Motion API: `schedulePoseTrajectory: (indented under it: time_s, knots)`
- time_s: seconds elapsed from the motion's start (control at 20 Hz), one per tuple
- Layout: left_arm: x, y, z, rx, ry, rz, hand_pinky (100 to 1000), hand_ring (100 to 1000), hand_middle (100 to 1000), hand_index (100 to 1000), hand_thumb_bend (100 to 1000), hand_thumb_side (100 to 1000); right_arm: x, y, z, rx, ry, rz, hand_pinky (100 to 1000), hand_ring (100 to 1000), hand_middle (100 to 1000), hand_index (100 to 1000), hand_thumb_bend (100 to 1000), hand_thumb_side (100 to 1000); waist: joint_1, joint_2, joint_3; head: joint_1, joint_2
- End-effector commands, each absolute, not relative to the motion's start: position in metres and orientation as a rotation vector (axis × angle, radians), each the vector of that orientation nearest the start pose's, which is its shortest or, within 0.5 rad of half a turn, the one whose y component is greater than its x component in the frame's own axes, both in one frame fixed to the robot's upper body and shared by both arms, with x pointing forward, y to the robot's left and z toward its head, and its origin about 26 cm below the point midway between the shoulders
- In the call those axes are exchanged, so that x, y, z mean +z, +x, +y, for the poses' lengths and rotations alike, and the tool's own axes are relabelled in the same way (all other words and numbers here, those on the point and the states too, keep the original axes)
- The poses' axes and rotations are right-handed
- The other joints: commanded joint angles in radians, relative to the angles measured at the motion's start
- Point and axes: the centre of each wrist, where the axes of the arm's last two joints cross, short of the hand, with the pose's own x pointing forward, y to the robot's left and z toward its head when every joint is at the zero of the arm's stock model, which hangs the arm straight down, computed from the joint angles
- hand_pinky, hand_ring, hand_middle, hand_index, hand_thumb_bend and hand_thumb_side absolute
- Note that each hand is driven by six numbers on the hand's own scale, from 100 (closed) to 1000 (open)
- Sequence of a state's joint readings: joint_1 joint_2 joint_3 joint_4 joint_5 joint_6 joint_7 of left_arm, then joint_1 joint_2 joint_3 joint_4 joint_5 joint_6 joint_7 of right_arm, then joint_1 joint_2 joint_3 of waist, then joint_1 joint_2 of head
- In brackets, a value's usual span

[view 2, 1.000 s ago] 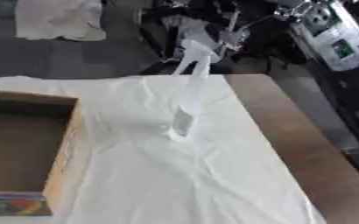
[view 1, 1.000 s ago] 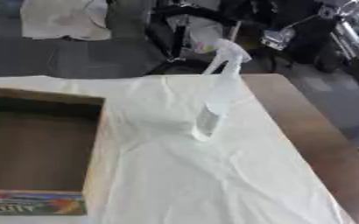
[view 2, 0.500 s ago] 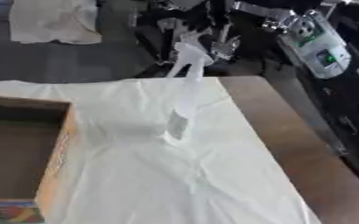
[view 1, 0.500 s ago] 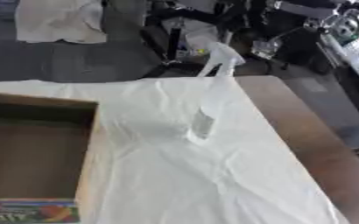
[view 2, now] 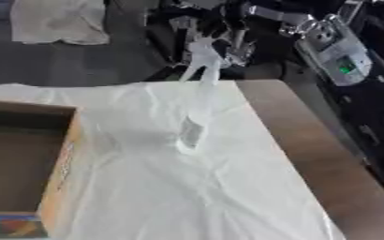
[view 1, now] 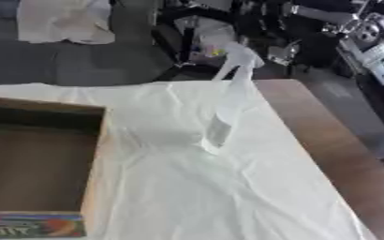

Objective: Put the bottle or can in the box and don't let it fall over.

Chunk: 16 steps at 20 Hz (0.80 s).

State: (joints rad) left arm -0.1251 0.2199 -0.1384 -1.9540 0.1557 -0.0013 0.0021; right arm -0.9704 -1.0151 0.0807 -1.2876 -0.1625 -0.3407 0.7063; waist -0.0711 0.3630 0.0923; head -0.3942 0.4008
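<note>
A tall clear spray bottle (view 1: 225, 108) with a white trigger head (view 1: 241, 55) stands upright on the white cloth, near the middle of the table and slightly to the right. An open cardboard box (view 1: 33, 164) lies at the left, its brown inside bare and a coloured printed panel (view 1: 31, 226) on its near side. The bottle is well apart from the box, to its right. My right hand shows beyond the bottle's trigger head; my left hand is out of view.
The white cloth (view 1: 228, 197) covers most of the table, leaving a bare brown wooden strip (view 1: 335, 150) along the right edge. Beyond the far edge are dark equipment, a chair base and a white cloth heap (view 1: 60, 21) on the floor.
The whole picture has hardly shifted. The bottle and the box have stayed where they were.
</note>
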Motion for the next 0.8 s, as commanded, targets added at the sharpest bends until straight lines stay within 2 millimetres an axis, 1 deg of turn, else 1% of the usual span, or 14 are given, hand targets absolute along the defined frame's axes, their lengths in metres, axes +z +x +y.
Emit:
schedulePoseTrajectory:
  time_s: [0.05,0.8]
  knots:
    - [0.1305,0.2815,0.2252,-0.253,-0.175,-2.051,855,813,766,806,169,839,0.4161,0.3673,-0.4085,1.46,-0.534,-1.998,832,832,805,862,100,360,0.001,-0.012,0.001,-0.003,-0.007]
    - [0.1303,0.282,0.2244,-0.261,-0.176,-2.049,857,815,765,806,170,844,0.4109,0.3605,-0.4139,1.473,-0.518,-1.963,828,827,792,858,100,397,-0.003,-0.002,0.003,0.0,-0.005]
